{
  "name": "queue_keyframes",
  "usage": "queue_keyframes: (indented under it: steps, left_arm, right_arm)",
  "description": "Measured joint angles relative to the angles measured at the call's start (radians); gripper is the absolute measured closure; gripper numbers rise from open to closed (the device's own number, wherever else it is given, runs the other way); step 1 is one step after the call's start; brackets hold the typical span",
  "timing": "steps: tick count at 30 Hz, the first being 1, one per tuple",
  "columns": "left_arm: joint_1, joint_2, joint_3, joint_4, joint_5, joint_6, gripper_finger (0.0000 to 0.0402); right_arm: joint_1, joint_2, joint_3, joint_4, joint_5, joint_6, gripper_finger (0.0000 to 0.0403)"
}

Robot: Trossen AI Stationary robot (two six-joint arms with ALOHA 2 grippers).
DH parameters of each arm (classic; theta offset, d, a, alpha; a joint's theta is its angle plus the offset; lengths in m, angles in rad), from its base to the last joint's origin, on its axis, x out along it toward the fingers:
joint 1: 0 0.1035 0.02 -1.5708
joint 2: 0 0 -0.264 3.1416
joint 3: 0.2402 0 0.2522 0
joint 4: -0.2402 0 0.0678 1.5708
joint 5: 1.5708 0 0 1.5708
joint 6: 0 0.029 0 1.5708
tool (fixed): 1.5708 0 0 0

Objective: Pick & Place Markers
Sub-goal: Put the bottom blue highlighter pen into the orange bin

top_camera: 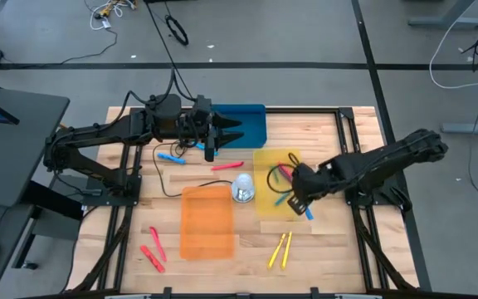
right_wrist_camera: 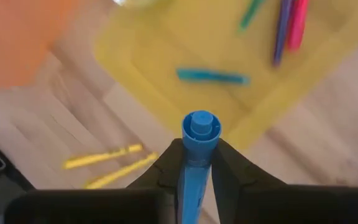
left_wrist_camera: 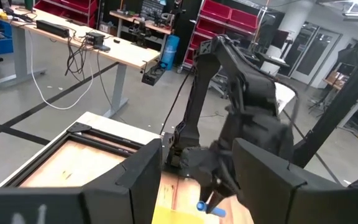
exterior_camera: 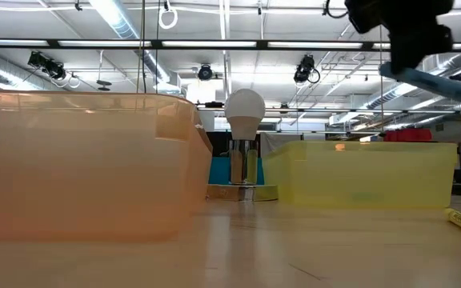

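Blue marker (right_wrist_camera: 196, 163) pinched in right tool (top_camera: 298, 202), jaws closed on barrel, held above near edge of yellow tray (top_camera: 263, 202). Tray already holds teal, purple, pink markers. Two yellow markers (top_camera: 280, 249) lie on desk (top_camera: 322, 241) nearby. Left tool (top_camera: 210, 142) hangs half-open, holding nothing, beside blue tray (top_camera: 251, 123).

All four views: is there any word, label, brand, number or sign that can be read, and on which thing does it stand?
None can be read.
Blue marker held in the right claw: no print shows.
Yellow tray, orange tray: plain, no label.
Room shelves and bins behind the table: too small or blurred to read.
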Motion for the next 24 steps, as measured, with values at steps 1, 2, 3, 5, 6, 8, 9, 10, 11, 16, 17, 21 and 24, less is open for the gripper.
queue_keyframes:
  steps: [1,2,3,5,6,8,9,10,11,16,17,21,24]
  left_arm:
    - [0.0,0.0,0.0,0.001,0.0,0.0,0.02]
    - [0.0,0.0,0.0,0.001,0.0,0.0,0.02]
    - [0.0,0.0,0.0,0.001,0.0,0.0,0.02]
    - [0.0,0.0,0.0,0.001,0.0,0.0,0.02]
    - [0.0,0.0,0.0,0.001,0.0,0.0,0.02]
    - [0.0,0.0,0.0,0.001,0.0,0.0,0.02]
    - [0.0,0.0,0.0,0.001,0.0,0.0,0.02]
    - [0.0,0.0,0.0,0.001,0.0,0.0,0.02]
    - [0.0,0.0,0.0,0.001,0.0,0.0,0.02]
    - [0.0,0.0,0.0,0.002,0.0,0.0,0.02]
    - [0.0,0.0,0.0,0.002,0.0,0.0,0.02]
    - [0.0,0.0,0.0,0.003,0.0,0.001,0.02]
    - [0.0,0.0,0.0,0.003,0.0,0.002,0.02]
  right_arm:
    - [-0.014,-0.013,0.0,0.008,0.007,-0.021,0.0348]
    - [-0.027,-0.027,0.0,0.02,0.015,-0.045,0.0348]
    - [-0.042,-0.038,0.0,0.038,0.019,-0.072,0.0348]
    - [-0.071,-0.058,0.0,0.077,0.025,-0.133,0.0348]
    - [-0.085,-0.067,0.0,0.101,0.03,-0.166,0.0348]
    - [-0.116,-0.083,0.0,0.166,0.034,-0.231,0.0348]
    - [-0.129,-0.088,0.0,0.194,0.034,-0.257,0.0348]
    - [-0.143,-0.094,0.0,0.221,0.034,-0.283,0.0348]
    - [-0.156,-0.098,0.0,0.248,0.034,-0.31,0.0348]
    - [-0.228,-0.108,0.0,0.341,-0.003,-0.443,0.0348]
    - [-0.24,-0.108,0.0,0.355,-0.01,-0.473,0.0348]
    - [-0.282,-0.108,0.0,0.395,-0.016,-0.589,0.0348]
    - [-0.309,-0.108,0.0,0.435,-0.034,-0.66,0.0348]
